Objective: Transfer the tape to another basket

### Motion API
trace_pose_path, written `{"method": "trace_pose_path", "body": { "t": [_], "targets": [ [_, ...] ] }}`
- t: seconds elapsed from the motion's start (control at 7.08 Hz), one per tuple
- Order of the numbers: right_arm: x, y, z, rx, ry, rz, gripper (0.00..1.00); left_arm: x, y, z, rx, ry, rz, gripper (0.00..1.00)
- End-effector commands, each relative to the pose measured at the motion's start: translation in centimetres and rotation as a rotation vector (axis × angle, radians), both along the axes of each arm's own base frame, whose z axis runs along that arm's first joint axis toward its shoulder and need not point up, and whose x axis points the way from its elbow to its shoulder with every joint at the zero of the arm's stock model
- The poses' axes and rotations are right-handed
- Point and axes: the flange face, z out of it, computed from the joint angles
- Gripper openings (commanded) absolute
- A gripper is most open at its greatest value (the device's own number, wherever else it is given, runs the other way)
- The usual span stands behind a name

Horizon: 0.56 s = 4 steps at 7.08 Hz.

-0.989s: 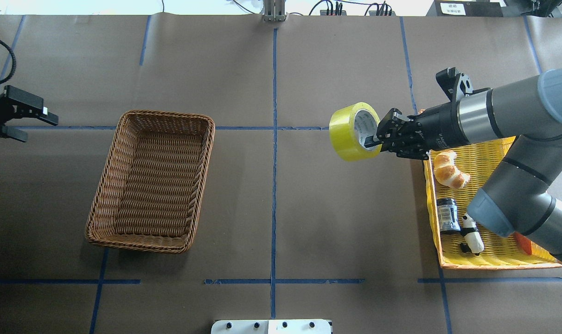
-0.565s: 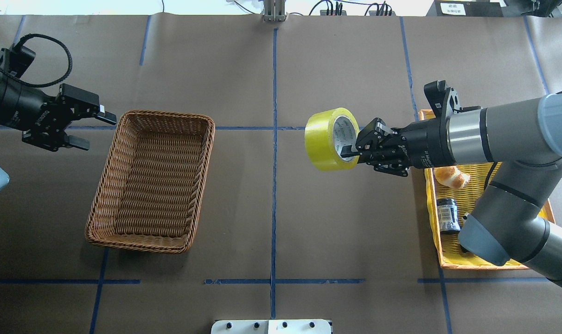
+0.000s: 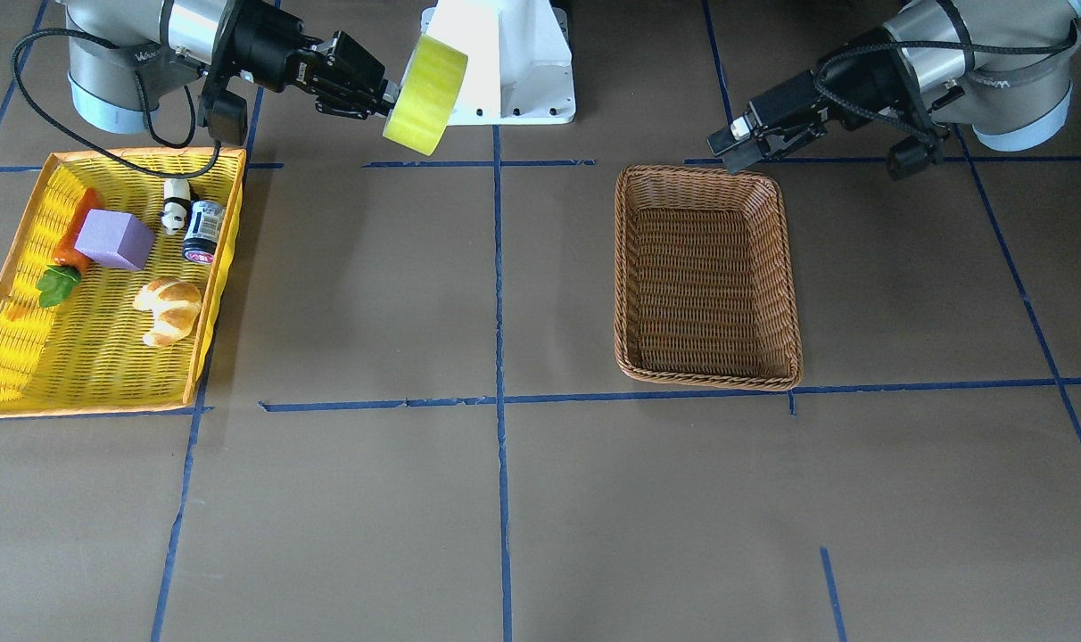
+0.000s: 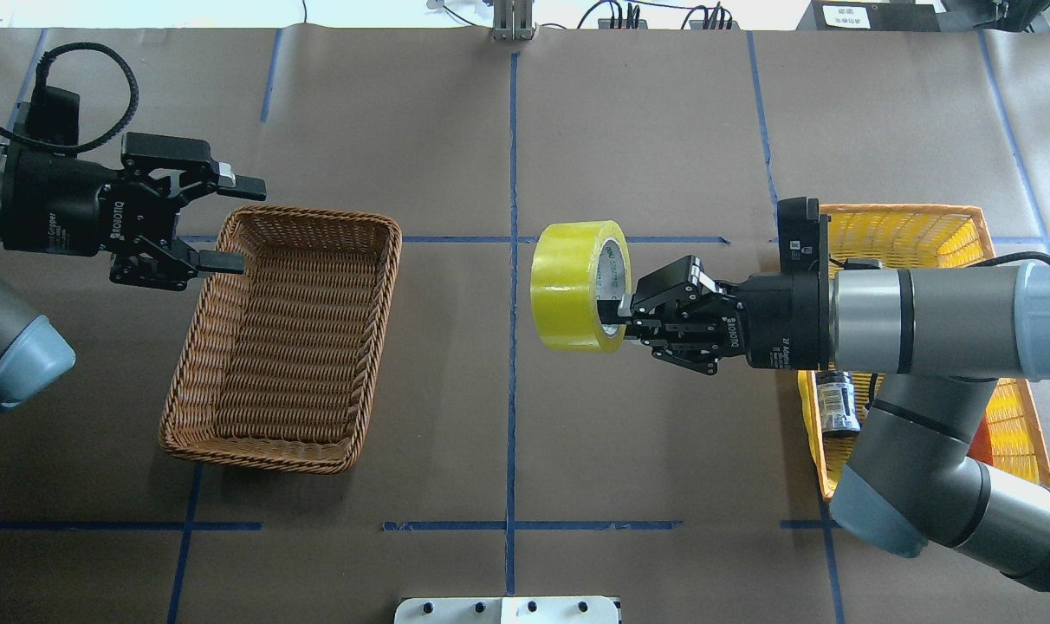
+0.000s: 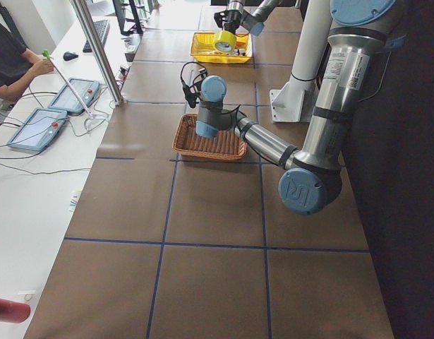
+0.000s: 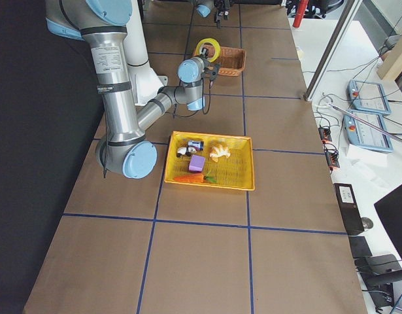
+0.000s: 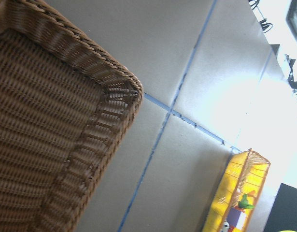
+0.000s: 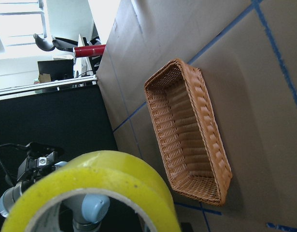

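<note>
The tape [image 4: 577, 286], a wide yellow-green roll with a white-grey core, hangs on edge in the air over the table's centre line. My right gripper [image 4: 618, 316] is shut on its wall, one finger inside the core. The roll also shows in the front view [image 3: 424, 94] and fills the bottom of the right wrist view [image 8: 90, 188]. The brown wicker basket [image 4: 256, 458] stands on the left half, with nothing in it. My left gripper [image 4: 241, 224] is open and holds nothing, over the basket's far left corner; it also shows in the front view [image 3: 728, 152].
The yellow, orange-rimmed basket [image 3: 77, 357] at the right side holds a croissant [image 3: 170, 308], a purple block [image 3: 112, 239], a dark jar [image 3: 203, 230], a panda figure [image 3: 177, 214] and a carrot [image 3: 72, 232]. Bare brown table lies between the two baskets.
My right gripper has carried the tape leftward from beside the yellow basket to the table's centre line. My left arm has swung in from the left edge to the brown basket's corner.
</note>
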Motion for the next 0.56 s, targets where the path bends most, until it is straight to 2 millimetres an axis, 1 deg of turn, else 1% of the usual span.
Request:
{"method": "trace_pose_path", "body": {
  "t": [0.0,0.14,0.28,0.42],
  "targets": [
    [-0.4,2.0,-0.4,0.035,-0.084,-0.044,0.02,0.8,3.1,-1.2,0.014,0.152,0.079,1.00],
    [-0.8,3.2,-0.5,0.053,-0.119,-0.072,0.02,1.9,4.4,-1.2,0.035,0.205,0.098,1.00],
    [-0.9,3.7,-0.6,0.060,-0.137,-0.081,0.02,3.3,5.5,-1.6,0.034,0.292,0.062,1.00],
    [-1.0,4.0,-0.6,0.061,-0.141,-0.089,0.02,5.2,7.4,-2.0,0.020,0.404,0.038,1.00]
  ]
}}
